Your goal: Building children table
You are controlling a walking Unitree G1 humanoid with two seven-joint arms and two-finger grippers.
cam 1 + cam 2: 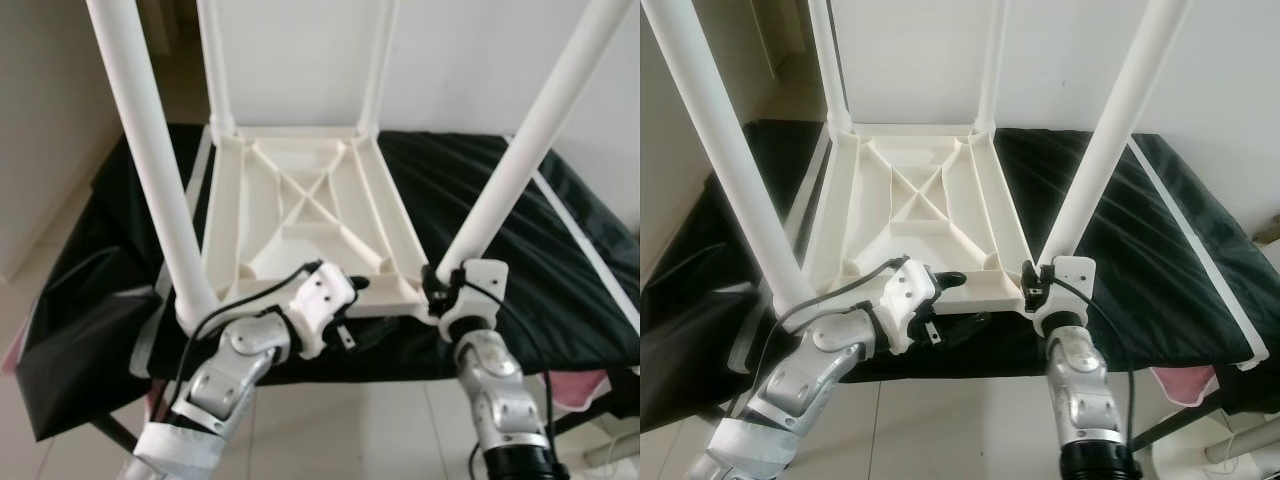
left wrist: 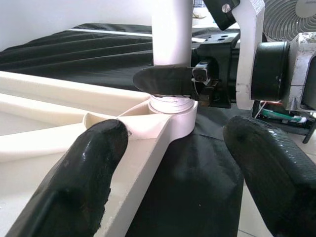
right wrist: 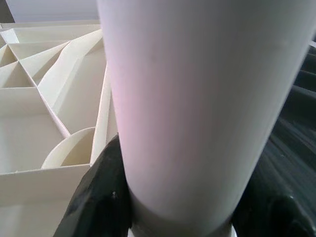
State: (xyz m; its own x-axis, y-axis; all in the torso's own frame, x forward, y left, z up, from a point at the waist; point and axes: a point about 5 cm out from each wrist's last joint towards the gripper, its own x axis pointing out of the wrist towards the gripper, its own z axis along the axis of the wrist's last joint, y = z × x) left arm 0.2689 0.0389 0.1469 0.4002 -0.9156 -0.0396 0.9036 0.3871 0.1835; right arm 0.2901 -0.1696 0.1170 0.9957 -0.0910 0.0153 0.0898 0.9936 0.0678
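Note:
A white plastic children's table (image 1: 300, 215) lies upside down on a black cloth, with its legs pointing up. My right gripper (image 1: 437, 280) is shut on the near right leg (image 1: 510, 170) just above its socket; its black fingers (image 3: 98, 192) hug the leg (image 3: 173, 98) on both sides. My left gripper (image 1: 365, 310) is open at the near edge of the table top (image 2: 148, 148), between the two near legs. One finger (image 2: 84, 177) lies over the rim, the other (image 2: 276, 168) hangs off it. The near left leg (image 1: 150, 160) stands free.
The black cloth (image 1: 560, 260) covers a low platform that ends just before my arms. Tiled floor (image 1: 400, 430) lies below. A white wall (image 1: 470, 50) stands behind, a fan (image 2: 291, 19) is off to the right, and something pink (image 1: 580, 385) lies under the platform's right end.

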